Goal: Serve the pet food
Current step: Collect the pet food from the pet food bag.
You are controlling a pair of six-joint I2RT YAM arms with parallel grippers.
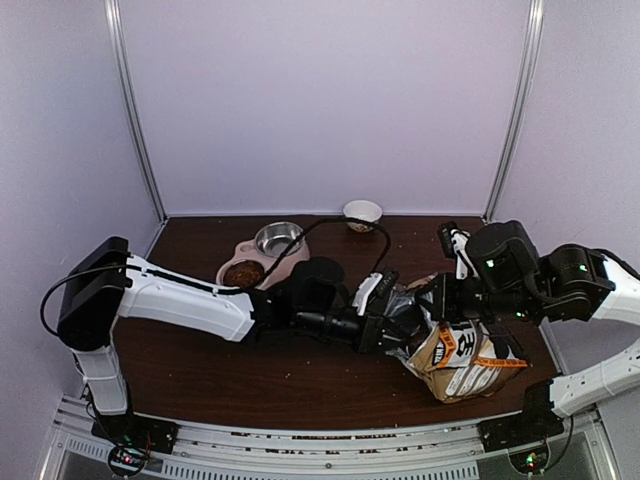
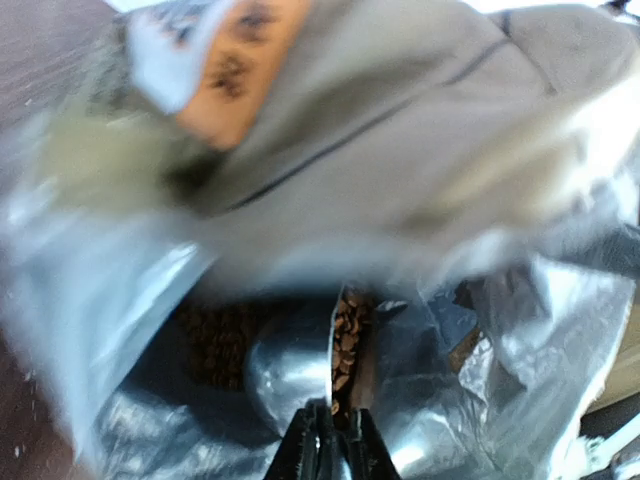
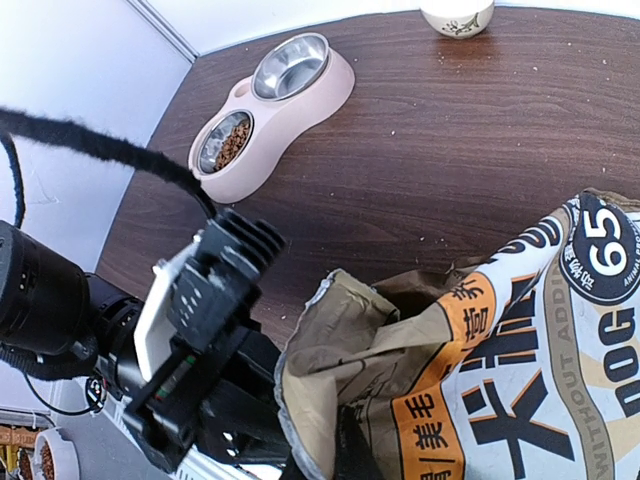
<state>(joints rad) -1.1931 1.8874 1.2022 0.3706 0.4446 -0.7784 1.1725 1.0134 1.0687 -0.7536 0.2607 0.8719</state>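
**A:** Overhead first: two white-and-black arms, one bag. The left arm (image 1: 190, 300) lies low across the dark wood-grain table (image 1: 250, 385), and the left gripper (image 1: 398, 322) is buried in the mouth of the crumpled dog-food bag (image 1: 465, 360).

**B:** The right gripper (image 1: 437, 297) is at the bag's upper lip. Left of the bag and farther back there's one pink double-bowl feeder (image 1: 300, 262) with two round steel wells. One is bare, the other holds brown kibble (image 1: 243, 272). Behind the bag, well apart, sits one small white ceramic bowl (image 1: 362, 211).

**A:** Left wrist now, and we're inside the bag! There's crinkled silver lining (image 2: 520, 350) all round. The fingers are pinched almost together, clamped on the handle of one shiny metal scoop (image 2: 285, 375). It carries a line of pellets, with a darker heap deeper in the bag.

**B:** Right wrist: kraft-brown paper, white and orange panels, bold black lettering. A folded flap of the bag runs down to the frame's bottom edge, and the jaws are squeezed tight on it. The fingers themselves barely show. Crumbs speckle the table beyond the bag.
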